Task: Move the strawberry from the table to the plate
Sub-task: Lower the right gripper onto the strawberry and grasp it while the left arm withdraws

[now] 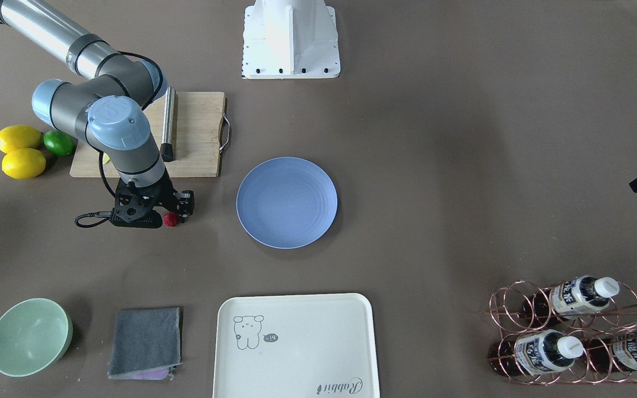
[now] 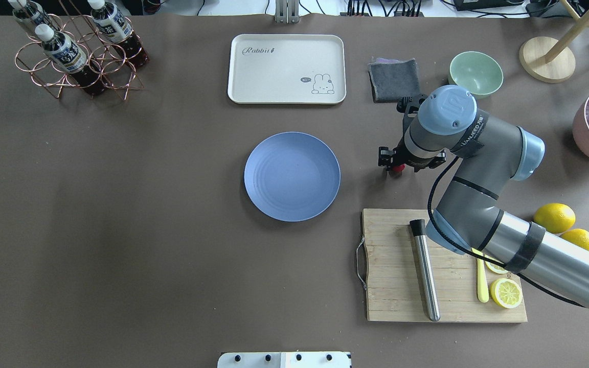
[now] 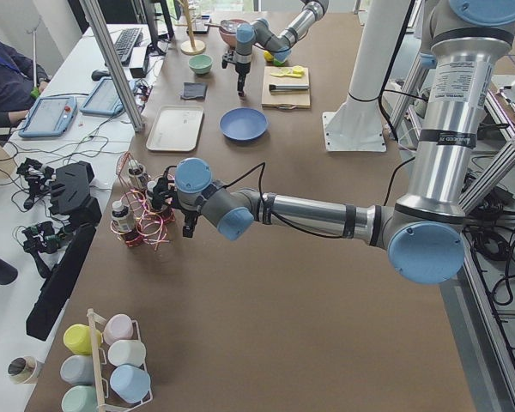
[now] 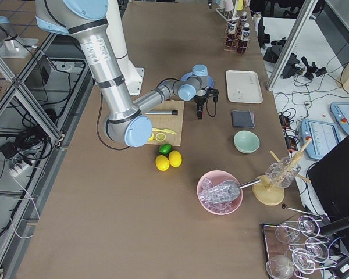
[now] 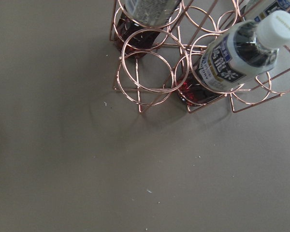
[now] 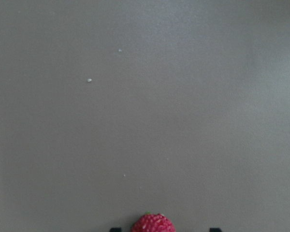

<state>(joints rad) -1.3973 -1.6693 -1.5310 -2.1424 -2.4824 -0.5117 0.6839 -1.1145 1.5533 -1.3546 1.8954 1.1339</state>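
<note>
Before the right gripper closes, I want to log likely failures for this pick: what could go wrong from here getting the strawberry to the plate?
1. The strawberry is small and round, with gaps to both fingertips of the right gripper; closing off-centre could squirt it away across the table.
2. The plate has a raised rim; a low carry might clip it.

Small, dark red, bumpy strawberry (image 1: 171, 220) — near round blue plate (image 1: 286, 203), apart; plate flat on table (image 1: 434, 138).
</note>
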